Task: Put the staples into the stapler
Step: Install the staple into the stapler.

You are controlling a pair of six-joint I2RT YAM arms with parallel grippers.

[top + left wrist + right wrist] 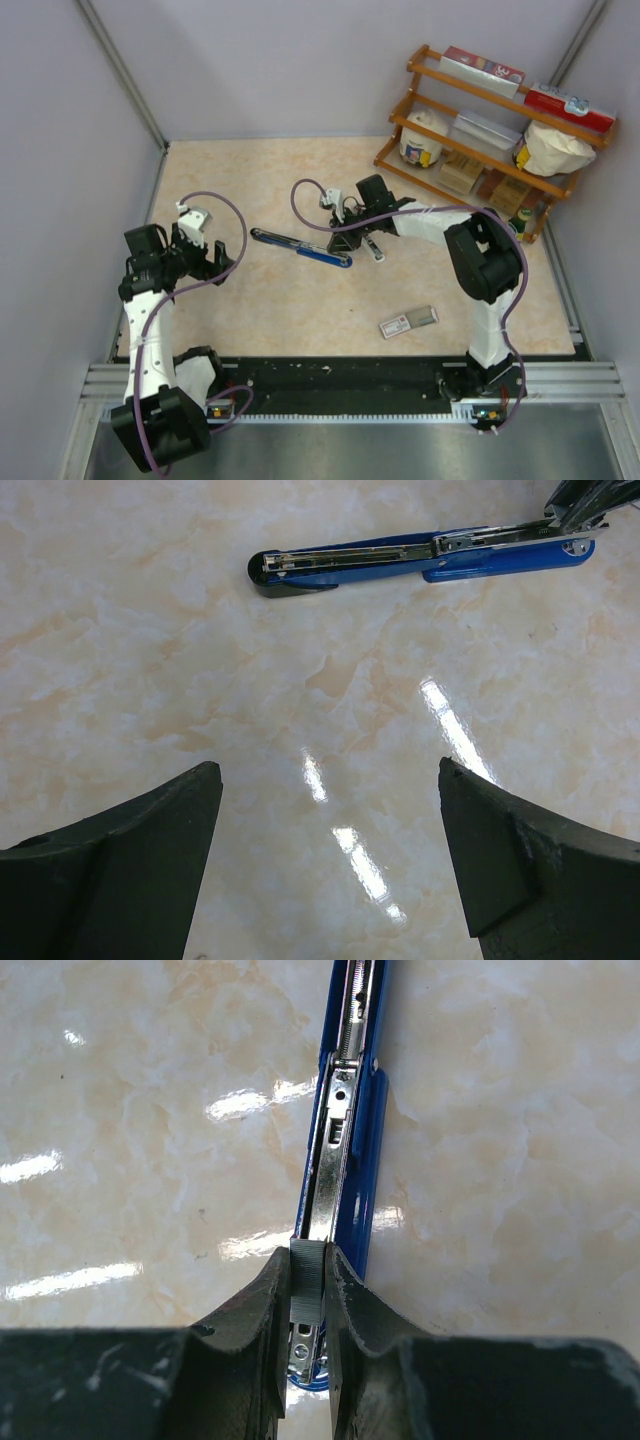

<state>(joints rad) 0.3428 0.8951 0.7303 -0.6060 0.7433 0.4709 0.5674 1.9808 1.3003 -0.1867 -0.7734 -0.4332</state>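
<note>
Right claw (307,1260) fills the bottom of its own wrist view, its two dark fingers (255,1305) clenched on the staples (306,1295), a short grey ribbed strip pinched upright between the tips. Directly under that strip runs the silvery metal channel of the stapler (345,1140), with the blue body showing along its right side. Whether the strip touches the channel cannot be told from here.

From above, the stapler lies opened out flat near the middle of the table (300,180), a pale marbled surface. It runs at a slight slant, with its dark rounded end toward the left edge and its other end under the right claw. The right arm reaches in from the near right corner and bends back toward the centre.

Left claw (330,780) hangs released, its fingers spread wide above bare table with nothing between them. It is well apart from the stapler, whose full length shows across the top of the left wrist view, spring and rail exposed.

A small red-and-white staple box (408,321) rests near the front edge, right of centre, with its grey tray slid partly out. A wooden rack (470,95) stands at the far right corner, holding boxes, a white tub and a pale bag.
</note>
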